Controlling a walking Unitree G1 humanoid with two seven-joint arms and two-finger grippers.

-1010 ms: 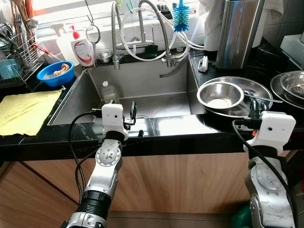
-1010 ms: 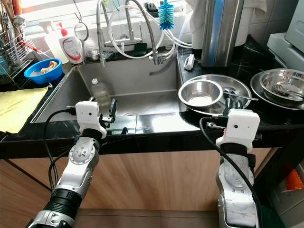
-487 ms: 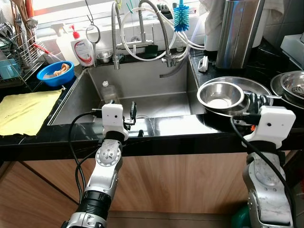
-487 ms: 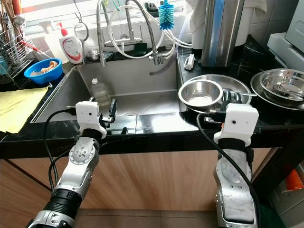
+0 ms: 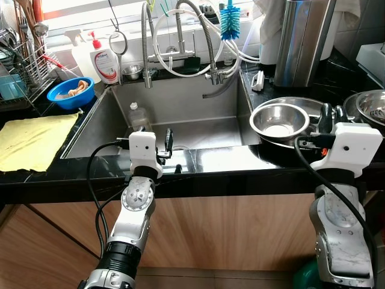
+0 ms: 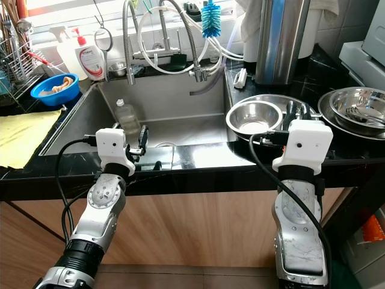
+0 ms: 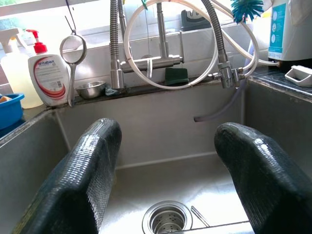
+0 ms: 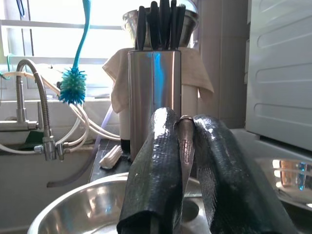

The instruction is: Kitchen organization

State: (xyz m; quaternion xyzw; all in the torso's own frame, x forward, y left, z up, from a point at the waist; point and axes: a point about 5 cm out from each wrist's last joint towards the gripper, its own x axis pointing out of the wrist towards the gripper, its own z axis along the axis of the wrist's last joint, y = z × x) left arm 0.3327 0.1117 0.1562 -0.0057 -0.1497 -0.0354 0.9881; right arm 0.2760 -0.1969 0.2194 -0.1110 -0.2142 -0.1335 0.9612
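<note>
both eye views look down from above onto the sink [image 5: 180,114] and black desk [image 6: 198,158]. the left wrist view faces close into the sink toward the faucet [image 7: 161,61]; the right wrist view sits low, facing the knife block [image 8: 154,92].

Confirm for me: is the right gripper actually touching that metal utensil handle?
Touching. In the right wrist view the right gripper has its fingers closed on the metal utensil handle, pinched between them above the steel bowl.
</note>
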